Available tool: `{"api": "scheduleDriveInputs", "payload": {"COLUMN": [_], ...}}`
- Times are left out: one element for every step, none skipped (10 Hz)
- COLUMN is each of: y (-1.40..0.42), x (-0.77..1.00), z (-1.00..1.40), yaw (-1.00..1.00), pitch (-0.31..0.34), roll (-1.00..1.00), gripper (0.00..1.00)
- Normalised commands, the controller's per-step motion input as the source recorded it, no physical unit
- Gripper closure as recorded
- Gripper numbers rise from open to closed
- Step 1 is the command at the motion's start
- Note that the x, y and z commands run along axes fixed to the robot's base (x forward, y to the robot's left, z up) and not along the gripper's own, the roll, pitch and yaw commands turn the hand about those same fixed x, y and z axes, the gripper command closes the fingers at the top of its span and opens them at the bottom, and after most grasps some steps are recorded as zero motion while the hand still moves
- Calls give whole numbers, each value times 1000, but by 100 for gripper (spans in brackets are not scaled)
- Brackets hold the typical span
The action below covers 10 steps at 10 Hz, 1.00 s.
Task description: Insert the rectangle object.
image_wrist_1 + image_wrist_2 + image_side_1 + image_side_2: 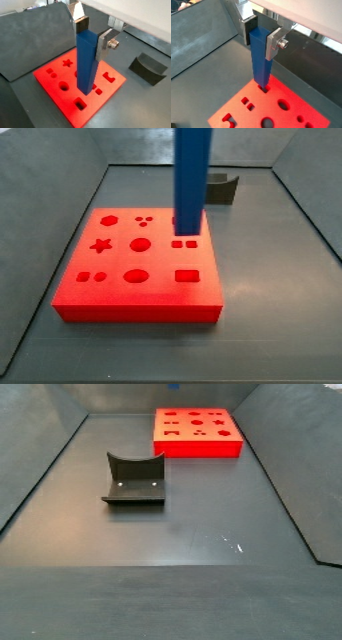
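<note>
Bar: you see the blue bar (pixel 87 60) standing upright, its top clamped in the gripper and its lower end in the air well above the board. Its foot hovers above the red surface, touching no hole; in a side view (pixel 191 183) the foot shows to the right of the board's centre.

Depth: the foot is neither inside a hole nor resting at its mouth.

Gripper: the gripper (pixel 91 33) is above the board, and its silver fingers (pixel 274 44) press on two opposite faces of the bar's top, so it grips the bar.

Board: the flat red board (pixel 127 293) lies on the dark floor, with cut-outs such as a star (pixel 100 245), circles and small squares. In a side view it lies at 12 o'clock, far back (pixel 198 447).

Fixture: the dark fixture (pixel 135 481) stands apart from the board; in a side view it shows behind the bar at 1 o'clock (pixel 223 190).
</note>
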Motion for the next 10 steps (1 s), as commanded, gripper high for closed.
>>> {"api": "scheduleDriveInputs", "payload": {"y": [26,0,-126,-226,-243,-263,-171,-146,-117,-20], "x": [291,66,74,214,0,0,-20,-54,-103,-91], "z": [-234,-57,-326,-534,-517,-529,-500,-414,-357,-300], "yaw": [71,0,0,-9,0,37,43,37,29,0], "pitch": [10,0,-29,-84,-74,-61,-69,-64,-59,-36], "roll": [161,6,0,59,66,33,59,91,86,51], "gripper": [100,100,100,100,100,100,100,100,100,100]}}
